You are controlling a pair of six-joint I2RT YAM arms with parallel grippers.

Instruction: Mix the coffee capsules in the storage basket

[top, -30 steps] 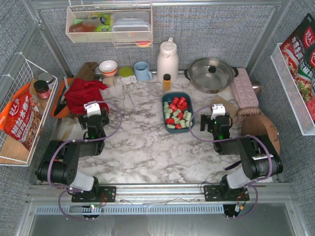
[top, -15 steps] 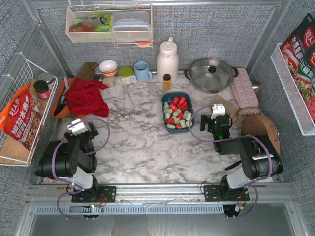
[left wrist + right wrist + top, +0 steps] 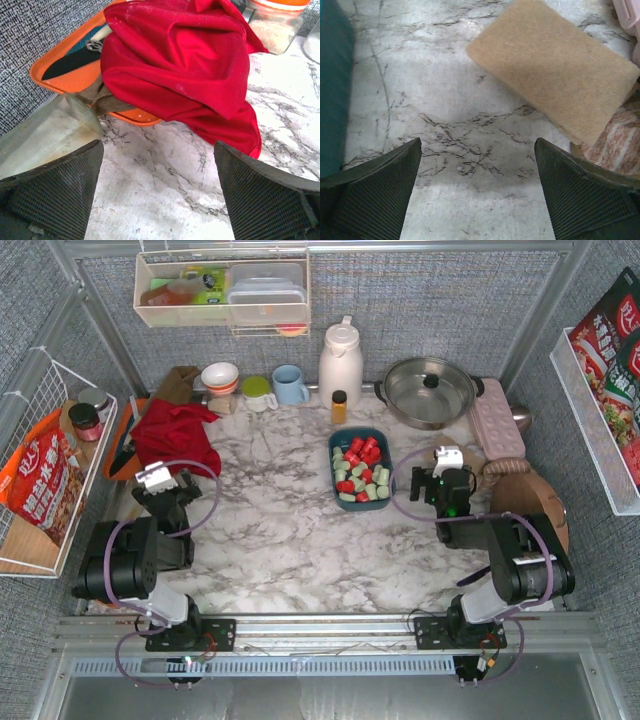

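Note:
The dark teal storage basket (image 3: 361, 468) sits mid-table, right of centre, holding several red and pale green coffee capsules (image 3: 360, 470) mixed together. Its teal wall shows at the left edge of the right wrist view (image 3: 332, 85). My right gripper (image 3: 447, 462) is open and empty, low over the marble just right of the basket (image 3: 477, 195). My left gripper (image 3: 157, 482) is open and empty at the table's left side, far from the basket, over bare marble (image 3: 157, 195) near the red cloth.
A red cloth (image 3: 175, 436) (image 3: 185, 70) lies over an orange tray (image 3: 70, 75) at the back left. A tan pad (image 3: 555, 70) lies right of the right gripper. Bowls, a blue mug, white jug, amber bottle (image 3: 339, 406) and steel pot (image 3: 430, 390) line the back.
My left arm pulled back from mid-left to the near left, then reached slightly forward toward the red cloth. My right gripper moved slightly right and farther back.

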